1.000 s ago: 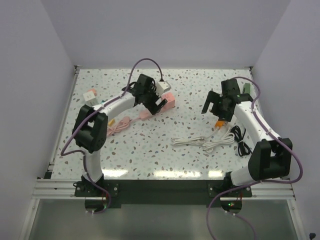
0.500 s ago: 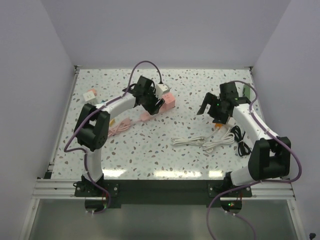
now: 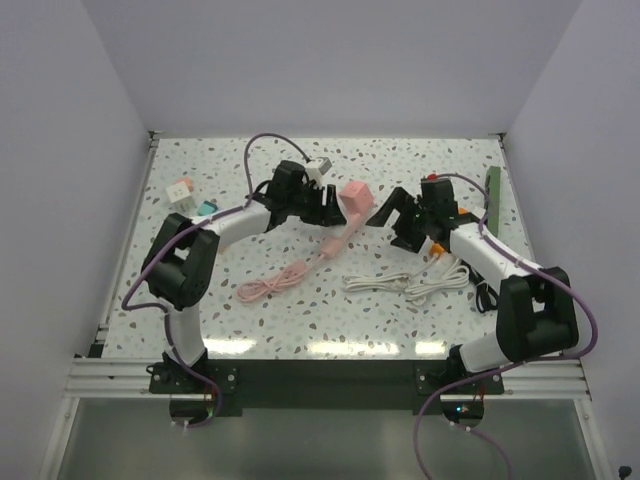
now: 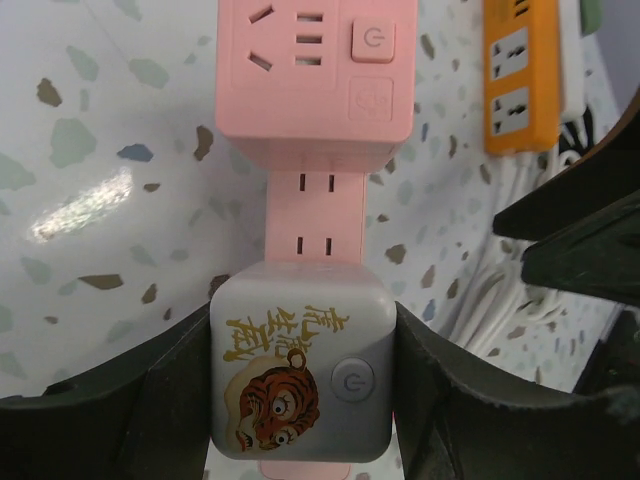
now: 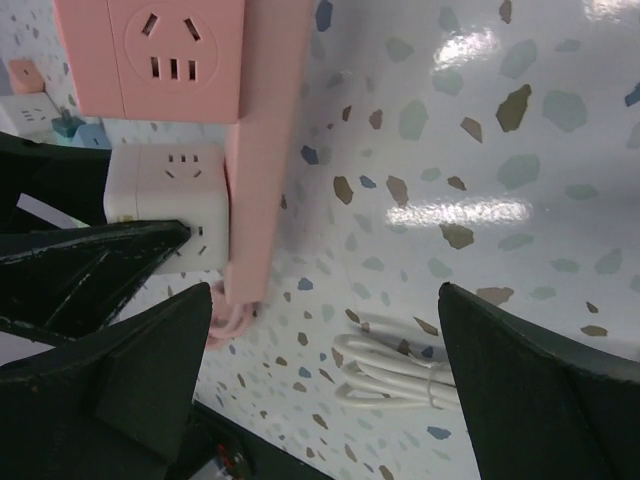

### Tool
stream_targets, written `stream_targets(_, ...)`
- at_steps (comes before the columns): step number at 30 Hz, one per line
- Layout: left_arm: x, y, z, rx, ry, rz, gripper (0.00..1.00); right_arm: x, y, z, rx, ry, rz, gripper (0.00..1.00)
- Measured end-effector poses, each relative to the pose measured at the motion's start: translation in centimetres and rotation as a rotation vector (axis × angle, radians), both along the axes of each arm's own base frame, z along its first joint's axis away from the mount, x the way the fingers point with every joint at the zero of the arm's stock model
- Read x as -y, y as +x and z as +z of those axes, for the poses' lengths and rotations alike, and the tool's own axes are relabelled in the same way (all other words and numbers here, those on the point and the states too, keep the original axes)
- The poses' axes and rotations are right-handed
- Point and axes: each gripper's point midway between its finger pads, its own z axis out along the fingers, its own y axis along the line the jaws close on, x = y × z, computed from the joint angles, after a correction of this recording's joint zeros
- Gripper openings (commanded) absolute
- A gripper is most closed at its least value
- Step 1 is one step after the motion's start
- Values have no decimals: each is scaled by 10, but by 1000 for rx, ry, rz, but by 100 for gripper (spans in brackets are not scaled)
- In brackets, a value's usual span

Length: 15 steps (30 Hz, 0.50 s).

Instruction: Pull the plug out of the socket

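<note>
1. Where the left wrist view looks down its own fingers, the left claw [image 4: 300,395] is clamped on the white cube plug [image 4: 298,380], with one black finger against each side. A tiger picture and a round button show on the cube's face.
2. The plug sits on the pink bar [image 4: 307,215], at 6 o'clock from the pink socket block [image 4: 315,70]. Its pins are hidden.
3. The right wrist view shows a side face of the plug that the left view hides, and that face has socket holes in it.
4. The right claw [image 5: 325,290] is spread wide and holds nothing, poised above the speckled table [image 5: 480,120].
5. The overhead view shows both claws together, the left at 9 o'clock and the right at 3 o'clock of the socket block. A pink cord [image 3: 270,288] trails off toward 7 o'clock.
6. An orange power strip [image 4: 520,75] lies at 1 o'clock in the left wrist view. Overhead, the white cords [image 3: 405,283] lie at 5 o'clock from the block.
</note>
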Motion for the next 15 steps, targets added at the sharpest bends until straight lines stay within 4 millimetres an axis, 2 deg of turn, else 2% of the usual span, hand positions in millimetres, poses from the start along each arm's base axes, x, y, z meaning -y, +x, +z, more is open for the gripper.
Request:
stream_targets(4, 23, -2, 24, -14, -132, 46, 0, -14, 12, 10, 54, 38, -29, 98)
stream_targets(8, 38, -4, 44, -10, -209, 62, 0, -22, 18, 12, 82, 40, -85, 98)
stream_targets(12, 38, -1, 45, -33, -255, 115, 0, -19, 28, 15, 109, 33, -163, 98)
stream_targets(15, 40, -7, 46, -65, -282, 120, 0, -16, 37, 17, 131, 32, -208, 96)
